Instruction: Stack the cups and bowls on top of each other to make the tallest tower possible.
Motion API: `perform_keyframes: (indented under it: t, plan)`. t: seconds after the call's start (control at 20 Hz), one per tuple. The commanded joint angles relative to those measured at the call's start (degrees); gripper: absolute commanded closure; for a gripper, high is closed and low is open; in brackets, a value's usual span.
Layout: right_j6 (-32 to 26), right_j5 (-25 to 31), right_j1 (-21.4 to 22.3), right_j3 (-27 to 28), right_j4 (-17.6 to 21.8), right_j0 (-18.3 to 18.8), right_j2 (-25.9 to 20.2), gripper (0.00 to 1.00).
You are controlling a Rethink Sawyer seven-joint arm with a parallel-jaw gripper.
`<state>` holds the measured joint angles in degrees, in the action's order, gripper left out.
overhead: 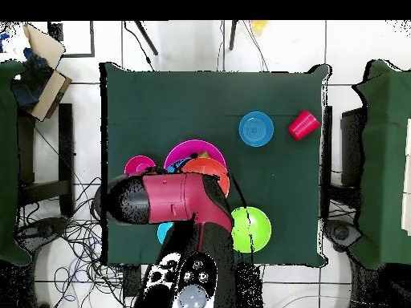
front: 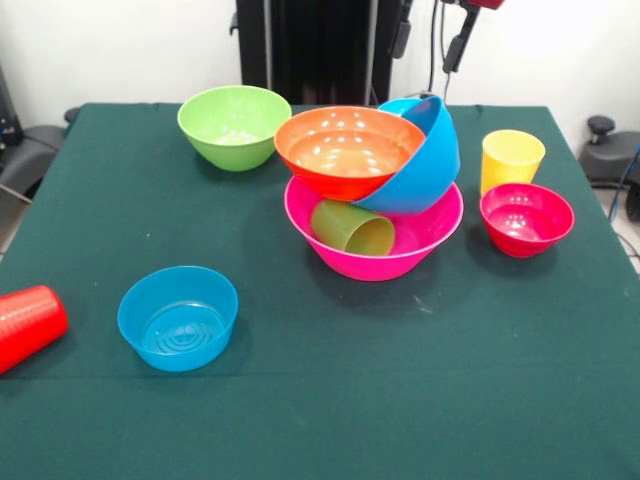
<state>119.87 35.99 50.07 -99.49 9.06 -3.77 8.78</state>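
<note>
**Gripper** (front: 461,40): drawn back at the top edge of the front view, above the table's far side. Hidden under the arm (overhead: 172,198) in the overhead view. Open or closed: open.

**Large blue bowl** (front: 425,165): nearest, just below the tool. Tipped steeply, leaning on the orange bowl. A cyan bowl (front: 400,104) peeks out behind its upper rim.

**Yellow cup** (front: 512,158): near, below the tool, upright and mouth up. Probably light, stiff and glossy-slick. Best taken across the wall just under the rim.

**Orange bowl** (front: 348,150): slightly further, tilted, resting on the pink bowl's rim and touching the blue one.

**Pink bowl** (front: 375,262): base of the tower, beneath both. Likely to slide on the table (front: 320,420) if nudged.

**Green cup** (front: 352,227): lying on its side inside the pink bowl, under the orange one. Prone to roll; awkward to reach.

**Magenta-red bowl** (front: 526,218): just beyond the yellow cup, upright and free. Thin rim looks like the only hold: one jaw inside, one outside.

**Lime green bowl** (front: 234,125): well off to one side, upright and apart from the pile. Same rim pinch advised.

**Small blue bowl** (front: 178,317): far from the tool, upright, alone.

**Red cup** (front: 28,325): farthest, on its side at the table's edge. Risk of rolling off; better grasped across the body.
</note>
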Motion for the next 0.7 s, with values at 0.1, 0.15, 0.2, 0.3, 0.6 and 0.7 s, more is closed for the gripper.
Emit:
perform_keyframes:
  t: [0.1,0.15,0.2,0.3,0.6,0.7]
  plan:
    - [-0.9,-6.2,-3.9,-0.5,4.2,1.9,-5.3,0.00]
    - [-1.0,-6.6,-3.8,-0.8,4.2,2.1,-5.4,0.00]
    - [-1.1,-7.6,-3.7,-1.6,4.1,2.6,-5.7,0.00]
    - [-1.3,-9.5,-3.8,-2.7,4.0,3.4,-6.3,0.00]
    - [-3.2,-15.8,-3.0,-7.8,4.5,8.7,-9.5,0.00]
    - [-4.4,-16.8,-2.5,-9.1,5.2,11.0,-10.6,0.00]
